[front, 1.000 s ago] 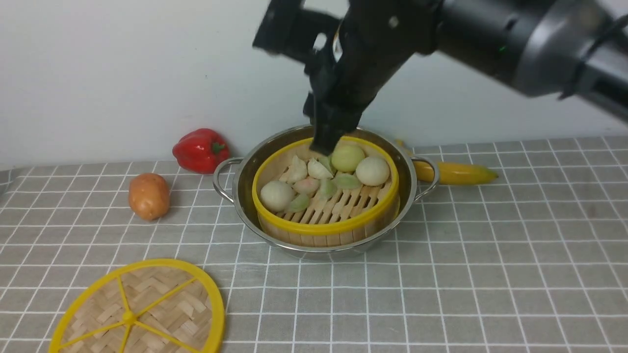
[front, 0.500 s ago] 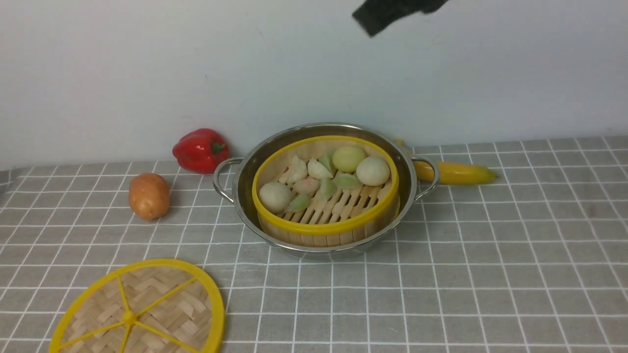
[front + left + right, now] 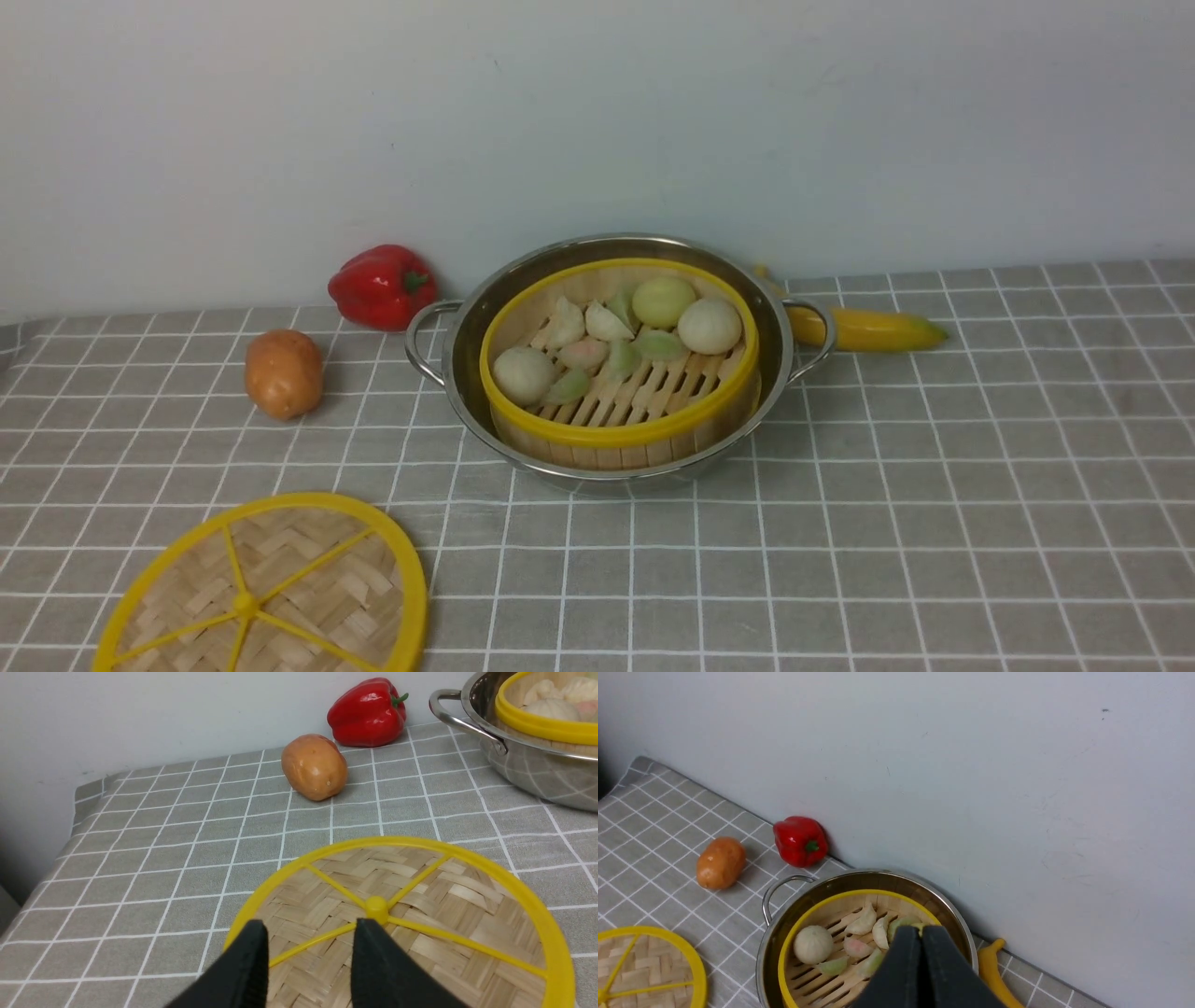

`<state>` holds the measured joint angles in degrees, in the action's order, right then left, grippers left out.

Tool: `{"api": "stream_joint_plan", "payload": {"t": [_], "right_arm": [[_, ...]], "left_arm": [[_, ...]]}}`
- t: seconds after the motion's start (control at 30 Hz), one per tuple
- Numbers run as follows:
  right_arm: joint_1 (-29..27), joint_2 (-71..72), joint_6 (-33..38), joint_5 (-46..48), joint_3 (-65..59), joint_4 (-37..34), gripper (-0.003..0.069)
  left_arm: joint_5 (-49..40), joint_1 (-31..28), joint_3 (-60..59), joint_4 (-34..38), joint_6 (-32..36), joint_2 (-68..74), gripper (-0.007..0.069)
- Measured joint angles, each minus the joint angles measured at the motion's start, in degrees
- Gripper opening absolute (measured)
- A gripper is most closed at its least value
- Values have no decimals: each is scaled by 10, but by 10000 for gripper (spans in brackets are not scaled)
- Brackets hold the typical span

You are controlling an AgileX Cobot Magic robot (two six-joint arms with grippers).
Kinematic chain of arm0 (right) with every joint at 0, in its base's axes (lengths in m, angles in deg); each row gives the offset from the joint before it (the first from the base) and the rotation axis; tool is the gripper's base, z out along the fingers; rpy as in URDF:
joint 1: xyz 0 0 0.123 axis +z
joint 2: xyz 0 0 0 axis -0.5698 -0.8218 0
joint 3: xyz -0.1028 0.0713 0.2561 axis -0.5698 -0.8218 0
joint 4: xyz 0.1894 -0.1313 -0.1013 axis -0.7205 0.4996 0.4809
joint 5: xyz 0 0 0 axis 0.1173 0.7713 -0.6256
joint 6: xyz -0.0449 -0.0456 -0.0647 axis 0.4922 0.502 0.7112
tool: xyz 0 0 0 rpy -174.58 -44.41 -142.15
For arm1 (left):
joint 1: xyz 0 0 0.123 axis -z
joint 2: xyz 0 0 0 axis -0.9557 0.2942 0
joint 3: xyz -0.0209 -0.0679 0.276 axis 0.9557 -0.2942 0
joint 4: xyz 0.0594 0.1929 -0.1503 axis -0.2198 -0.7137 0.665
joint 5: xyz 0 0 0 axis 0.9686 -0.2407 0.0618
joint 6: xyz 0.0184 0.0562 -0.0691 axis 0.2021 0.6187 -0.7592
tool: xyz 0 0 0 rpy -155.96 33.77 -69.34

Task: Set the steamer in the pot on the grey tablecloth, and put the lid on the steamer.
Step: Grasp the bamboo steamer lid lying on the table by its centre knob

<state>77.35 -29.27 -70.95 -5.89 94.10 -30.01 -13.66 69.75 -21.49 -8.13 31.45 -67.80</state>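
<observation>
The steamer (image 3: 620, 425), a bamboo basket with a yellow rim, sits inside the steel pot (image 3: 467, 373) on the grey tablecloth (image 3: 934, 523); buns and dumplings lie on its slatted floor. The lid (image 3: 261, 588), a woven disc with yellow spokes, lies flat on the cloth at the front left. Neither gripper shows in the front view. In the left wrist view my left gripper (image 3: 310, 926) is open over the lid (image 3: 444, 896), its tips straddling a spoke near the hub. In the right wrist view my right gripper (image 3: 921, 933) is shut and empty, high above the steamer (image 3: 822, 970).
A red pepper (image 3: 381, 285) and a potato (image 3: 283, 372) lie left of the pot. A yellow banana (image 3: 864, 329) lies behind the pot on the right, near the white wall. The cloth's left edge (image 3: 74, 807) drops off beside the potato.
My right arm has lifted away from the steamer and gone up out of the front view. The steamer, pot and lid have not moved.
</observation>
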Motion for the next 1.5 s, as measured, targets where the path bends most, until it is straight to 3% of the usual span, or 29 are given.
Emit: {"api": "stream_joint_plan", "payload": {"t": [0.23,0.33,0.5,0.77,1.03,1.23,1.5], "right_arm": [[0,24,2,-1,-52,24,8],[-5,85,0,-13,-174,45,22],[-59,219,-22,-128,-382,46,45],[-251,511,-65,-413,-758,47,87],[-391,743,-81,-568,-985,80,112],[-438,810,-127,-584,-1093,58,133],[-439,852,-141,-584,-1169,63,164]], "left_arm": [[0,0,0,0,0,0,244],[0,0,0,0,0,0,244],[0,0,0,0,0,0,244],[0,0,0,0,0,0,244],[0,0,0,0,0,0,244],[0,0,0,0,0,0,244],[0,0,0,0,0,0,244]]}}
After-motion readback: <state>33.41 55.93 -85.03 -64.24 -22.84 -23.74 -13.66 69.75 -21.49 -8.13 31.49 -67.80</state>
